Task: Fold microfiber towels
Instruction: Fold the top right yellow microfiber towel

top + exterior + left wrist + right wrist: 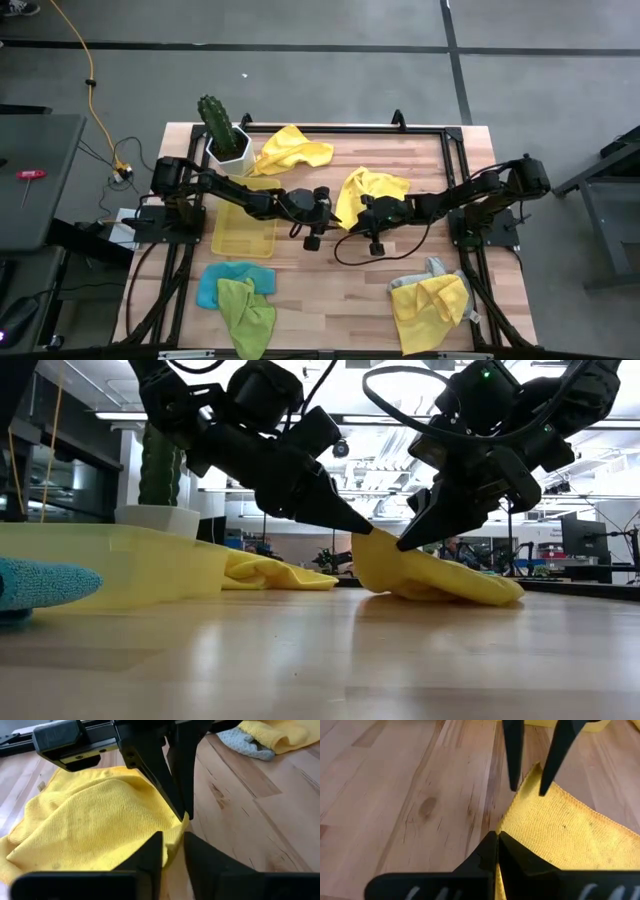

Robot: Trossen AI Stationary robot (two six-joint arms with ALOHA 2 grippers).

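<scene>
Tabletop yellow tray, seemingly empty.

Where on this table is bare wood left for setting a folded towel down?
Bare wood lies at the near edge between the green towel and the yellow-and-grey pile, and in the far right corner. The middle is crowded: both tools meet at a yellow towel; tray and plant fill the left.
</scene>
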